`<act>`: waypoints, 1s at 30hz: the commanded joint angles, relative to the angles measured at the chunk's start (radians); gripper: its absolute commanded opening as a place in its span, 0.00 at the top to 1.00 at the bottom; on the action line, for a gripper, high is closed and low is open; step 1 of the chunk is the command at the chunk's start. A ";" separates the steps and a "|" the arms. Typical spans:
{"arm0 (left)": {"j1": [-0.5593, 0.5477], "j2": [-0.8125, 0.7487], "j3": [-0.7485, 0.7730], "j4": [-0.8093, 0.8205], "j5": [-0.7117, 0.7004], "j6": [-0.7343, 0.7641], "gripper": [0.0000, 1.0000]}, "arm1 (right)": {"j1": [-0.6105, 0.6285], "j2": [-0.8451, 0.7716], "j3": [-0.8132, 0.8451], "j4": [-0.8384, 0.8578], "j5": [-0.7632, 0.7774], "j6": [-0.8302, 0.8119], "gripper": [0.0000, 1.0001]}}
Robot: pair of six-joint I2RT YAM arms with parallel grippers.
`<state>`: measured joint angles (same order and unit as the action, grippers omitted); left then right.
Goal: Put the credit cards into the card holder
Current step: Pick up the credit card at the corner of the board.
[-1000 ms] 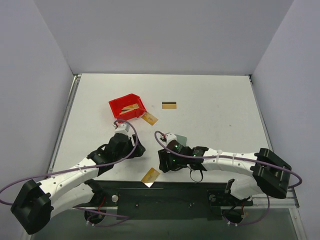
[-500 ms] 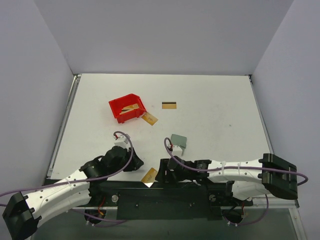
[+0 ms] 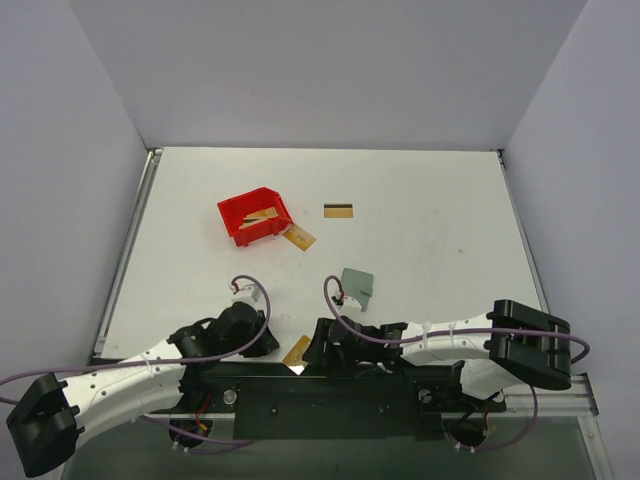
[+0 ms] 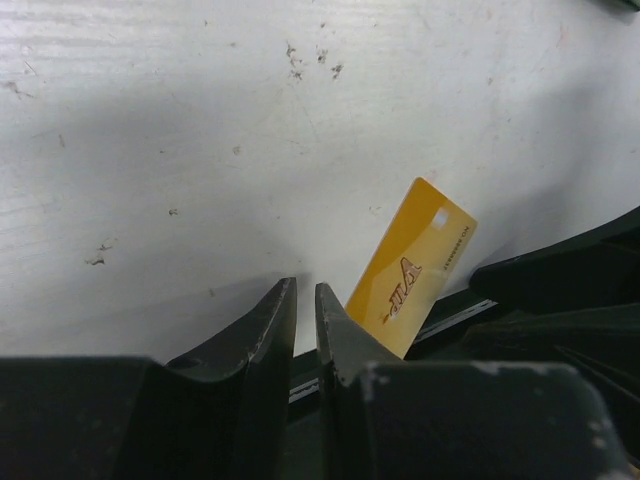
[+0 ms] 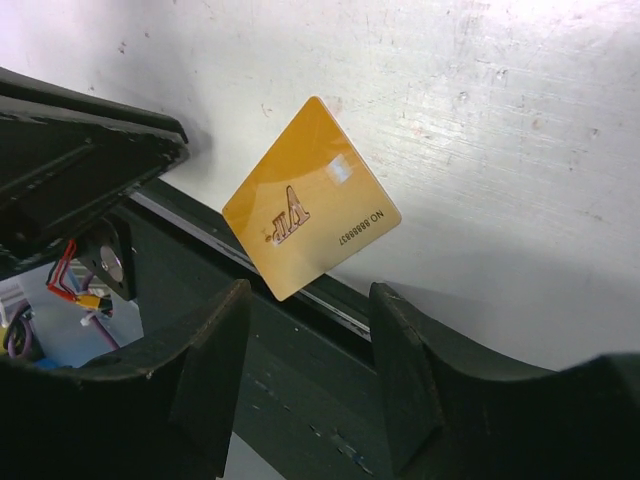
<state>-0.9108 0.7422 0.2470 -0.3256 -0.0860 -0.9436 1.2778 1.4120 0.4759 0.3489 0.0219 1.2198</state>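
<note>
Gold-tan near-edge card (image 3: pixel 297 350) lies at the front lip of the counter (image 3: pixel 430 230), tilted, with one corner overhanging the dark base rail (image 3: pixel 330 395). Face up, light print visible.

Left arm: stretched low and long along the front edge, running from its base at lower left toward the middle, wrist bent down. The left pincer (image 4: pixel 303 292) points at the counter surface just left of the near-edge card. Its fingers (image 4: pixel 272 318) are almost pressed together with only a thin slit between them, and nothing is in the slit. The card sits just beside the tips, untouched.

Right arm: mirrors this pose, laid out flat from its shoulder at lower right and reaching leftward along the same edge. The right pincer (image 5: pixel 312 292) faces the near-edge card from the other side. Its fingers (image 5: pixel 215 360) are partly open. The card lies beyond the tips, lined up with the gap, and is not pinched.

The two pincers face each other with the card between them.

Card holder (image 3: pixel 356 284): grey-green, on the counter just beyond the right wrist, apart from both pincers.

Red bin (image 3: pixel 236 214): far left of centre, with binned cards (image 3: pixel 263 215) inside. A loose card (image 3: pixel 299 237) lies just beside the bin's right corner. A striped card (image 3: pixel 338 210) lies on its own to the right, well apart from the card holder.
</note>
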 commanded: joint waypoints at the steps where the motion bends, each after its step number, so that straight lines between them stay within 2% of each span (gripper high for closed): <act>1: -0.016 0.037 -0.005 0.080 0.037 -0.012 0.78 | 0.000 0.030 -0.022 0.039 0.013 0.047 0.53; 9: -0.065 0.022 -0.032 0.094 0.042 -0.041 0.88 | 0.011 0.048 -0.059 0.099 -0.011 0.104 0.54; 23: -0.148 0.049 -0.052 0.157 0.020 -0.081 0.92 | 0.049 0.044 -0.059 0.094 0.001 0.119 0.54; 30: -0.209 0.088 -0.037 0.180 -0.001 -0.095 0.95 | 0.034 0.047 -0.112 0.166 0.030 0.159 0.54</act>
<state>-1.0885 0.8124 0.1955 -0.1829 -0.0624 -1.0256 1.3182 1.4651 0.3965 0.4942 -0.0021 1.3502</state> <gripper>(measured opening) 0.088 0.461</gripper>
